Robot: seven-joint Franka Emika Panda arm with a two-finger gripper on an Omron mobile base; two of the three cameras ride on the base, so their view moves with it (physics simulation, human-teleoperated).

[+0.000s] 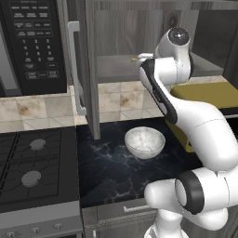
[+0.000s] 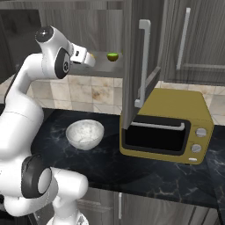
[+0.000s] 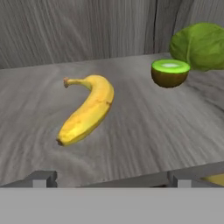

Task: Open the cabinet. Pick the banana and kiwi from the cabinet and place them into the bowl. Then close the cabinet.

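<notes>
the cabinet (image 1: 88, 69) stands open, both doors swung out toward the room, and its grey shelf (image 3: 144, 127) is in plain sight. the gripper (image 3: 111, 177) is at the front edge of this shelf, its two fingers spread wide apart with nothing between them. the banana (image 3: 87, 109) lies flat on the shelf just ahead of the gripper, its stem end pointing away and its darker tip nearer. the kiwi (image 3: 169, 72) sits further back and to the right in the hand view, cut side up, not touching the banana. just behind the kiwi there is a larger green fruit (image 3: 199, 46); whether the two touch i cannot tell. in the right base view the kiwi (image 2: 113, 56) shows as a small green spot on the shelf beside the gripper (image 2: 88, 58). the bowl (image 1: 144, 142) stands on the dark marble counter (image 1: 111, 172) under the cabinet, and nothing is in it. a yellow toaster oven (image 2: 169, 127) stands to the right of the bowl, the stove (image 1: 32, 167) to the left.
</notes>
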